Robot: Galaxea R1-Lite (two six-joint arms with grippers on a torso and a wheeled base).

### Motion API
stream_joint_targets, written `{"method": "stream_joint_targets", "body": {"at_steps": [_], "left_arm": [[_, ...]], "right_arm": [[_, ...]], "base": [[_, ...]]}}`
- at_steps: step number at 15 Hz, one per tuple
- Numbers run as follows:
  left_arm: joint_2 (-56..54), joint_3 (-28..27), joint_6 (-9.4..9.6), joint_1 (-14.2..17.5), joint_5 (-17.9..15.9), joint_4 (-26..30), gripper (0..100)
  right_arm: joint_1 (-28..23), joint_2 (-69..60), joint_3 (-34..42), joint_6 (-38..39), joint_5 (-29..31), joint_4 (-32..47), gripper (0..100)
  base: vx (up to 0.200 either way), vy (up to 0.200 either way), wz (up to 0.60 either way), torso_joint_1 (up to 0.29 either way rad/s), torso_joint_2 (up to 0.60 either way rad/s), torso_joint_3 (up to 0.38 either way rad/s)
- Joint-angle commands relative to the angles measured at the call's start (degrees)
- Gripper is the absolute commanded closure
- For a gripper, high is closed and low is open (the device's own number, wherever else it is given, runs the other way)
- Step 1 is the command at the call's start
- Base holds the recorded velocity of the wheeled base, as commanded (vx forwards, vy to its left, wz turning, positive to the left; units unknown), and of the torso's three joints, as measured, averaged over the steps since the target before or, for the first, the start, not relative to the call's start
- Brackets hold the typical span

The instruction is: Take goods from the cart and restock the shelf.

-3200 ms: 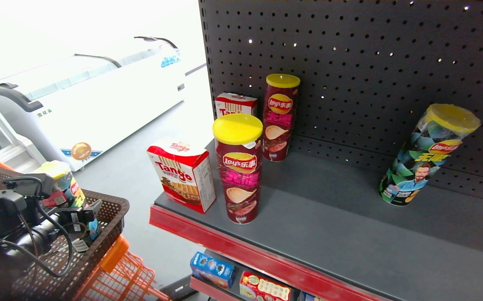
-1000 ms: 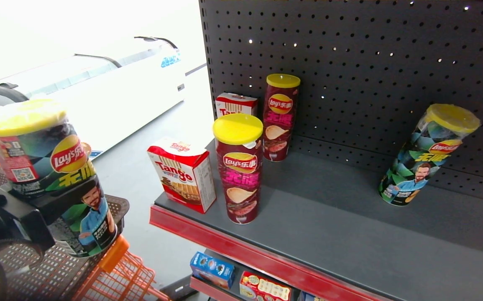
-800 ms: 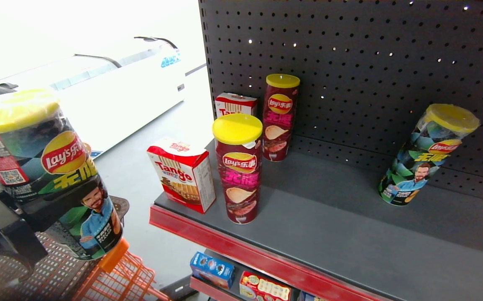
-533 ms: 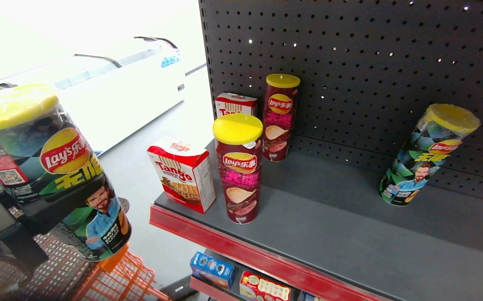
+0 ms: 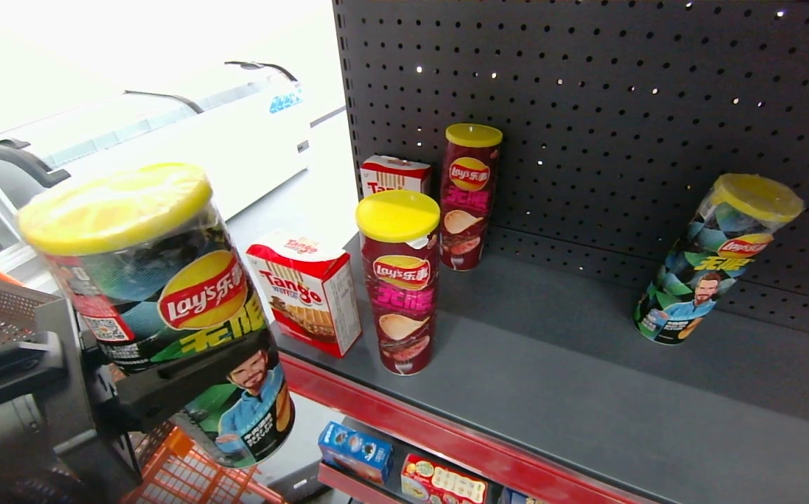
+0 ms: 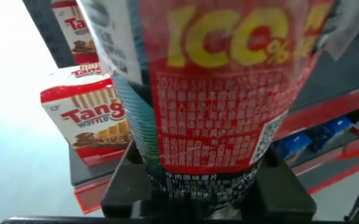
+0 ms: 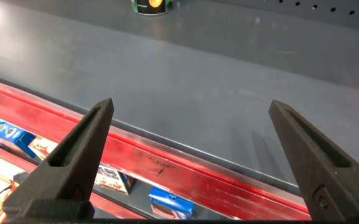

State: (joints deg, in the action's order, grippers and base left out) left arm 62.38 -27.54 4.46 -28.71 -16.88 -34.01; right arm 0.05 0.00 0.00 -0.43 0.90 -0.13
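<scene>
While the left gripper (image 6: pixel 204 190) clamps a tilted green, yellow-lidded chip can (image 5: pixel 159 280) at lower left, the right gripper (image 7: pixel 191 109) gapes above the grey shelf (image 5: pixel 551 392), which holds two maroon chip cans (image 5: pixel 404 294), two red-white wafer boxes (image 5: pixel 309 294) and one leaning green can (image 5: pixel 712 266).

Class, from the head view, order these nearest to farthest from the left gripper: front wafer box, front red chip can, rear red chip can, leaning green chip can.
1. front wafer box, left front corner of the shelf.
2. front red chip can, just right of it.
3. rear red chip can, back by the pegboard.
4. leaning green chip can, far right.
</scene>
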Motion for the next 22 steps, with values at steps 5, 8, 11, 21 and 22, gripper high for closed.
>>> {"method": "stream_joint_targets", "body": {"at_steps": [5,8,11,21,22], "left_arm": [[5.03,-2.26,0.02,-5.66,-5.00,-1.06,100],[7.67,-3.49,0.02,-6.89,-7.55,-2.73,100],[9.52,-3.93,0.02,-8.47,-8.25,-3.78,100],[9.52,-3.49,0.02,-11.46,-9.31,-3.78,100],[9.43,-3.22,0.02,-11.37,-9.31,-3.78,100]], "right_arm": [[0.04,0.00,0.00,-0.01,-0.02,-0.04,0],[0.04,0.00,0.00,-0.01,-0.02,-0.04,0],[0.04,0.00,0.00,-0.01,-0.02,-0.04,0],[0.04,0.00,0.00,-0.01,-0.02,-0.04,0],[0.04,0.00,0.00,-0.01,-0.02,-0.04,0]], "base": [[0.000,0.000,0.00,0.000,0.00,0.000],[0.000,0.000,0.00,0.000,0.00,0.000],[0.000,0.000,-0.20,-0.001,0.00,-0.001],[0.000,0.000,-0.48,0.002,0.00,0.002],[0.000,0.000,0.00,0.000,0.00,0.000]]}}
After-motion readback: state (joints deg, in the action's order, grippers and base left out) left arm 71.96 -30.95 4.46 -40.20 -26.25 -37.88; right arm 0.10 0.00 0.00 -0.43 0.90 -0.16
